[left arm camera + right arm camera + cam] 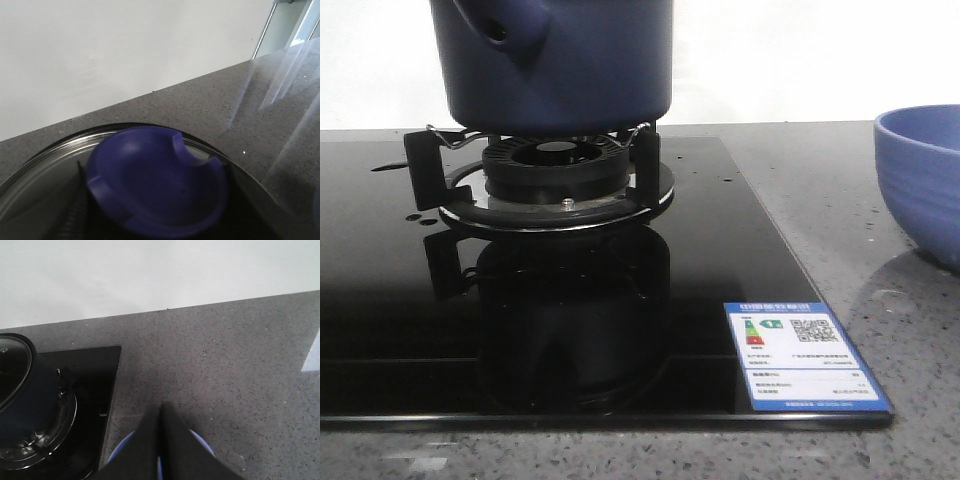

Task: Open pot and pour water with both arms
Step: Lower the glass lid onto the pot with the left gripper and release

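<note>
Sitting on the burner grate point(555, 165) of the black hob point(380, 340), the pot point(555, 60) keeps its glass lid point(45, 167) on, so opening it looks like the step in hand. Close above the lid's blue knob point(157, 182) hangs the left tool, its own state impossible to tell. The right tool point(160, 412) hangs pressed closed and empty over the lighter bowl point(925, 180) on the grey desk point(225, 360); next, the left must settle squarely around that knob.

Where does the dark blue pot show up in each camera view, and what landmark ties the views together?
Front view: the pot fills the top centre, sitting on the burner.
Left wrist view: only its glass lid and blue knob, lower centre.
Right wrist view: at the left edge.
Shared landmark: the grey speckled countertop.
</note>
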